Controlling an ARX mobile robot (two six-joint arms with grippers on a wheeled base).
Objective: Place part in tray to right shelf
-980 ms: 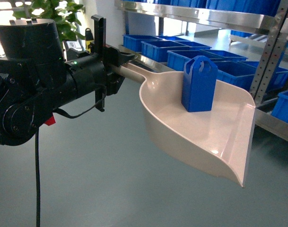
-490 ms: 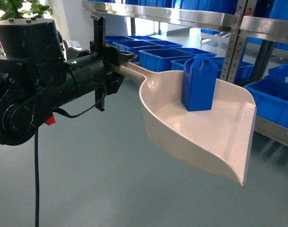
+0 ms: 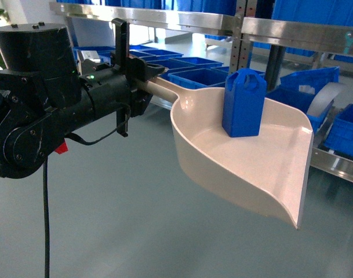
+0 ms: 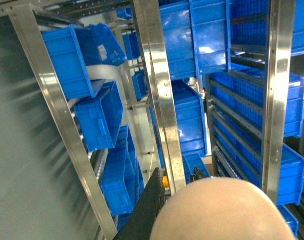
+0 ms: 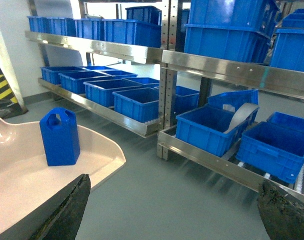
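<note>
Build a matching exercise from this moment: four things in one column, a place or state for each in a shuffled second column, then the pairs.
Things
1. small bright blue plastic block with a holed tab
2. pale beige-pink dustpan-shaped plastic tray
3. left tool
4. large blue ribbed plastic crates

States
A. clamped on a long straight handle
B. sitting on steel shelving
C. standing upright inside the scoop
D. held in the air above the grey floor

Pairs: 1-C, 2-D, 3-A, 4-B
</note>
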